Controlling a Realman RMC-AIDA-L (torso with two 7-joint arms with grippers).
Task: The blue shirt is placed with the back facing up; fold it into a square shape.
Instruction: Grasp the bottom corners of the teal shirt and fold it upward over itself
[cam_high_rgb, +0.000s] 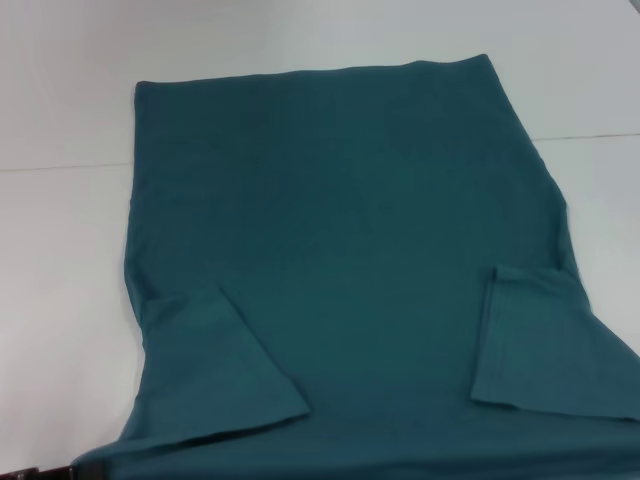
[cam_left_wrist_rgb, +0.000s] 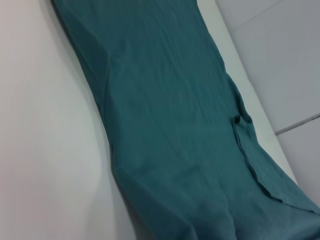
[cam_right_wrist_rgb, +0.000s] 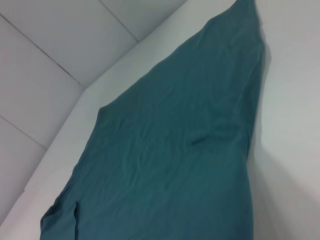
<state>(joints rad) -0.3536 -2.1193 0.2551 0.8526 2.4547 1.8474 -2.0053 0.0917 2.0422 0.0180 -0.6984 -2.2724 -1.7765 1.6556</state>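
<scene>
The blue shirt (cam_high_rgb: 350, 230) lies flat on the white table (cam_high_rgb: 60, 260), plain side up, hem at the far end. Both short sleeves are folded inward onto the body: the left sleeve (cam_high_rgb: 225, 370) and the right sleeve (cam_high_rgb: 550, 345) lie near the front edge. The shirt also shows in the left wrist view (cam_left_wrist_rgb: 170, 120) and in the right wrist view (cam_right_wrist_rgb: 180, 150). No lettering shows. The left gripper's fingers show at the bottom left edge of the head view; the right gripper is in no view.
A seam in the table top runs under the shirt. Grey tiled floor shows beyond the table in the left wrist view (cam_left_wrist_rgb: 285, 55) and in the right wrist view (cam_right_wrist_rgb: 45, 60).
</scene>
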